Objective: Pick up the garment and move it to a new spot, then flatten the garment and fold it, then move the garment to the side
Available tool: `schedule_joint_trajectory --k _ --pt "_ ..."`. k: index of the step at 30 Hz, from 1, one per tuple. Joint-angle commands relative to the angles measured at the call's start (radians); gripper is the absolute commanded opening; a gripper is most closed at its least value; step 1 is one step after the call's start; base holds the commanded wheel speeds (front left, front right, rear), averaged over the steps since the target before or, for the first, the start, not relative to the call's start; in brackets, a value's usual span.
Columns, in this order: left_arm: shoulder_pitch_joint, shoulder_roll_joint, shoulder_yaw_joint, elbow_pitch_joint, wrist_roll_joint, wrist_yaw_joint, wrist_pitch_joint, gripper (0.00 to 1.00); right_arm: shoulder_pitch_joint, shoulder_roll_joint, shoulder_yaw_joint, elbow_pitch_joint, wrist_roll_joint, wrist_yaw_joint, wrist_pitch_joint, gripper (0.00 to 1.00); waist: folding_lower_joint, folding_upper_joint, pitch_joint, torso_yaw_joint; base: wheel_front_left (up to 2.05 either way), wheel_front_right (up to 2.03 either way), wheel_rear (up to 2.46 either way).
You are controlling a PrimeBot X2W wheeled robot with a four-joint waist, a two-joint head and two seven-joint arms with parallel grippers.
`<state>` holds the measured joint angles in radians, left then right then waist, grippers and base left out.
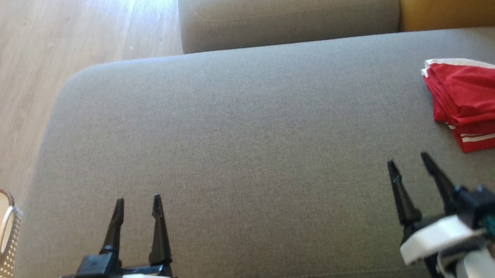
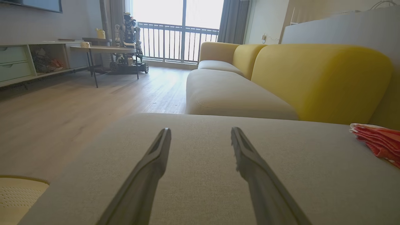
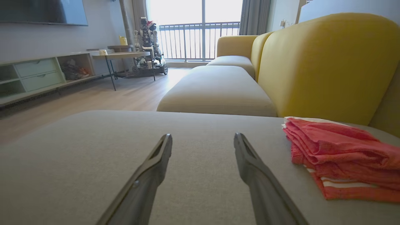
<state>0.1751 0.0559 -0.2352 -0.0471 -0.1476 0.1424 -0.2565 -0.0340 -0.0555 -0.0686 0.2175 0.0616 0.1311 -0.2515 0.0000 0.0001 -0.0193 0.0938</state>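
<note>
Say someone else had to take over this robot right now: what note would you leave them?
Left gripper: open, empty, over the grey cushion.
Right gripper: open, empty, just short of the red garment.
Garment: folded, lying at the cushion's right side, touched by neither gripper.
Done: folding and the move aside, by the look of it.
Left: probably nothing; check the fold is neat.

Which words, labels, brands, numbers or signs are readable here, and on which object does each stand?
None can be read.
The folded red garment has white stripes, no print.
The white basket bears no label.
Items on the far shelf unit are too small and blurred to read.
</note>
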Motion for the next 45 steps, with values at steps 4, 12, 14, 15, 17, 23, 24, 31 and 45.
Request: schedule_joint_trajectory --k 4,12,14,15,17,23,24,31,45 --pt "-0.018 -0.005 0.07 -0.046 0.016 -0.014 -0.005 1.0 0.067 0.005 0.057 -0.142 0.073 0.0 -0.01 1.0 0.0 -0.0001 -0.019 -0.008 0.0 0.0 0.0" --pt "-0.002 -0.005 0.083 -0.039 0.028 -0.041 -0.005 1.0 0.112 0.005 0.068 -0.247 0.113 0.0 -0.01 1.0 0.0 -0.0001 -0.031 -0.023 0.0 0.0 0.0" --pt "0.001 -0.005 0.081 -0.038 0.026 -0.042 -0.005 1.0 0.117 0.005 0.066 -0.253 0.114 0.0 -0.01 1.0 0.0 -0.0001 -0.033 -0.022 0.0 0.0 0.0" --pt "0.002 -0.005 0.08 -0.037 0.024 -0.043 -0.005 1.0 0.118 0.005 0.064 -0.254 0.114 0.0 -0.01 1.0 0.0 -0.0001 -0.034 -0.021 0.0 0.0 0.0" --pt "0.002 -0.006 0.076 -0.037 0.023 -0.044 -0.005 1.0 0.121 0.005 0.061 -0.256 0.114 0.0 -0.01 1.0 0.0 -0.0001 -0.035 -0.019 0.0 0.0 0.0" --pt "0.01 -0.006 0.072 -0.036 0.032 -0.041 -0.005 1.0 0.136 0.005 0.057 -0.261 0.121 0.0 -0.01 1.0 0.0 -0.0001 -0.043 -0.009 0.0 0.0 0.0" --pt "0.046 0.0 0.047 -0.005 0.022 -0.046 0.0 0.0 0.152 0.013 0.039 -0.216 0.116 0.0 -0.001 0.0 0.0 -0.0001 -0.043 -0.009 0.0 0.0 0.0" --pt "0.055 0.002 0.053 0.044 -0.031 -0.048 0.008 0.0 0.156 0.013 0.044 -0.162 0.165 0.0 0.009 0.0 0.0 -0.0001 -0.04 -0.012 0.0 0.0 0.0" --pt "0.016 0.012 0.072 0.077 -0.197 -0.075 0.037 0.0 0.13 0.004 0.045 -0.14 0.323 0.0 0.039 0.0 0.0 -0.0001 -0.034 -0.021 0.0 0.0 0.0"
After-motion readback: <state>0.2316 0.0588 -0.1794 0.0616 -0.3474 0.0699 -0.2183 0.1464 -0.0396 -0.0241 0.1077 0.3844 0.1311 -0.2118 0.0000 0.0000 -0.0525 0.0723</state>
